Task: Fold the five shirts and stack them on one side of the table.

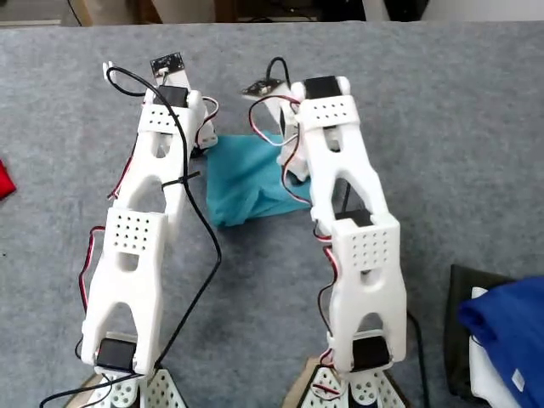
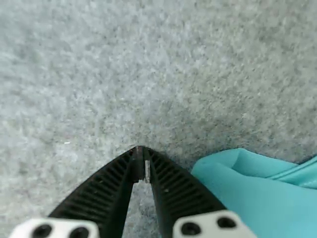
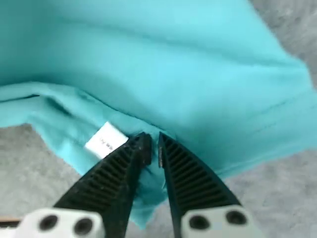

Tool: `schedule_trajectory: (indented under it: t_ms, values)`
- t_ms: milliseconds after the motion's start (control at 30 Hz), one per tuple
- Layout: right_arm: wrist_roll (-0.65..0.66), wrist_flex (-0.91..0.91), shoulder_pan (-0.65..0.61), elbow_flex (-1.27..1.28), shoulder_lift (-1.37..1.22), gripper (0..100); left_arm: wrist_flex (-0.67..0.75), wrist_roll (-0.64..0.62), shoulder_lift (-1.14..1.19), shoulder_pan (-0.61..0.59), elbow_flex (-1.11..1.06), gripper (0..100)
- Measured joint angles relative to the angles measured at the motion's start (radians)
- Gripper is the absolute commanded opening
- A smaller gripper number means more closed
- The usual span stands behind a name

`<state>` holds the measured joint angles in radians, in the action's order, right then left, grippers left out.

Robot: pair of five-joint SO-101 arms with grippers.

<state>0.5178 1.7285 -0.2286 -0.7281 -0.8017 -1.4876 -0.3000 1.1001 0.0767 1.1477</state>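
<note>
The teal shirt (image 1: 246, 183) lies in a rumpled, partly folded heap at the middle of the grey table (image 1: 442, 127), a little above centre in the high view, between the two white arms. Its lower left corner comes to a blunt fold, and its right edge runs under the right arm's wrist.

The left gripper (image 2: 141, 156) is closed, its black ribbed fingers meeting at the tips with nothing held. It points down at bare carpet just beside the shirt's edge, not touching the cloth. In the high view this arm reaches up the left side of the frame to the shirt's upper left corner.

The right gripper (image 3: 153, 144) is down on the shirt, jaws all but closed, a thin sliver of teal cloth between the tips. A small white label (image 3: 105, 140) sits just beside one fingertip, near a folded edge.

At the lower right of the high view a blue shirt (image 1: 510, 327) lies bunched on a dark cloth (image 1: 459, 314). A bit of red cloth (image 1: 3, 180) shows at the left edge, well apart from the arms
</note>
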Motion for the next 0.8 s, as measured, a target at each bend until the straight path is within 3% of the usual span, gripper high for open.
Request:
schedule_trajectory:
  t_ms: [333,633,800]
  values:
    - [0.072,0.035,0.092,0.029,0.015,0.5,0.006,0.000,0.000,0.000,0.000,2]
    - [0.137,0.026,0.101,0.316,0.235,0.6,0.006,0.000,0.000,0.000,0.000,2]
    - [0.137,-0.060,0.109,0.338,0.328,0.9,0.014,0.000,0.000,0.000,0.000,2]
